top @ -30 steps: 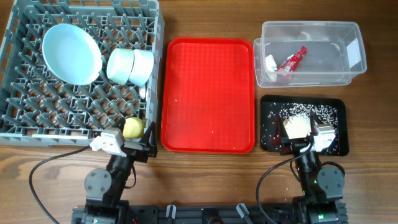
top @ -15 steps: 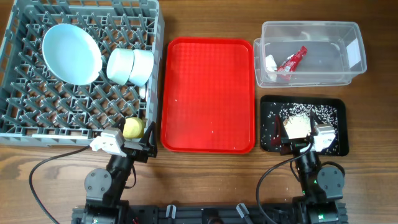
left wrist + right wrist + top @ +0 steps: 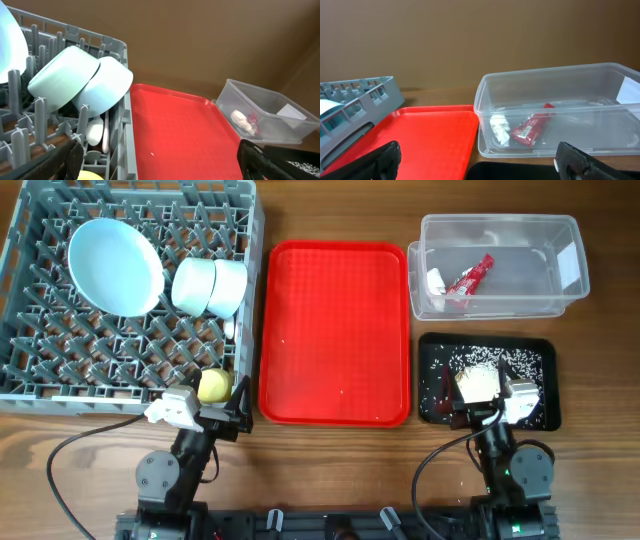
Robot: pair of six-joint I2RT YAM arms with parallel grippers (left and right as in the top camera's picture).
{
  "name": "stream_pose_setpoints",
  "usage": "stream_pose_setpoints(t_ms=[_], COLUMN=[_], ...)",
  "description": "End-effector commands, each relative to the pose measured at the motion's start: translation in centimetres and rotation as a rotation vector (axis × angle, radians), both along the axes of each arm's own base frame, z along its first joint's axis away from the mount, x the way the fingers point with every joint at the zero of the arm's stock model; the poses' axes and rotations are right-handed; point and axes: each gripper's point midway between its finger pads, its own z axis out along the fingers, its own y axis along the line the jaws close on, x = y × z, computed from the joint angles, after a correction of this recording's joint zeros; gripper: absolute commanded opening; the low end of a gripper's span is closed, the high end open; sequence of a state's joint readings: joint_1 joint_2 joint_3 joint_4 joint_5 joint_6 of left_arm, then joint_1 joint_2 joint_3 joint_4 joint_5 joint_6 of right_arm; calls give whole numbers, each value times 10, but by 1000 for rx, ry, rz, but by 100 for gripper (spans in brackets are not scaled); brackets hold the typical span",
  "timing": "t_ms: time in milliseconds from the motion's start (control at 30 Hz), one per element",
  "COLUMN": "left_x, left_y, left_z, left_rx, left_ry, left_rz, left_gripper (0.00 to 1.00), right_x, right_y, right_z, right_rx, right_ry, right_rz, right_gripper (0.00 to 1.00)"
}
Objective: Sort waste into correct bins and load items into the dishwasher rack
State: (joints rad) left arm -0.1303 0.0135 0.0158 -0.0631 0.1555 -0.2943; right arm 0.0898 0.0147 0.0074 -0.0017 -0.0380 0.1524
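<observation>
Both arms sit at the near edge of the bench. The left fingers [image 3: 64,159] are splayed wide, released, nothing between them, at the near right corner of the dishwasher rack [image 3: 60,350]. The small yellow cup [image 3: 214,387] sits in that corner just beside them. In the rack's far half the pale blue plate [image 3: 115,266] leans among the pegs. Right of it the pale green bowl [image 3: 60,77] and pale blue bowl [image 3: 111,86] lie tipped on their sides, touching. White plastic cutlery [image 3: 95,132] lies just near of the bowls along the rack's right wall; spoon or fork, I cannot tell. The red tray [image 3: 335,330] lies in the middle. Over on the right, the right fingers [image 3: 376,161] are spread wide too, gripping nothing, above the near part of the black tray [image 3: 430,352], which holds scattered crumbs [image 3: 490,361] and a brownish-white scrap [image 3: 478,383]. Beyond it, the clear tub [image 3: 555,71] holds the red wrapper [image 3: 532,127] and the white napkin [image 3: 499,129], side by side.
</observation>
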Motion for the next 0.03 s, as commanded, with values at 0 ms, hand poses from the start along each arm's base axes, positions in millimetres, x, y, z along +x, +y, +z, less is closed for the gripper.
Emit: stream_pose_setpoints(t_ms=[0], left_x=[-1], left_y=[-3], left_z=[-2], left_rx=[-6], left_ry=[-1], left_rz=[-16], left_gripper=[100], right_x=[0], right_y=[1], right_z=[1], right_rx=[7], right_ry=[-6], right_rz=[11], right_gripper=[100])
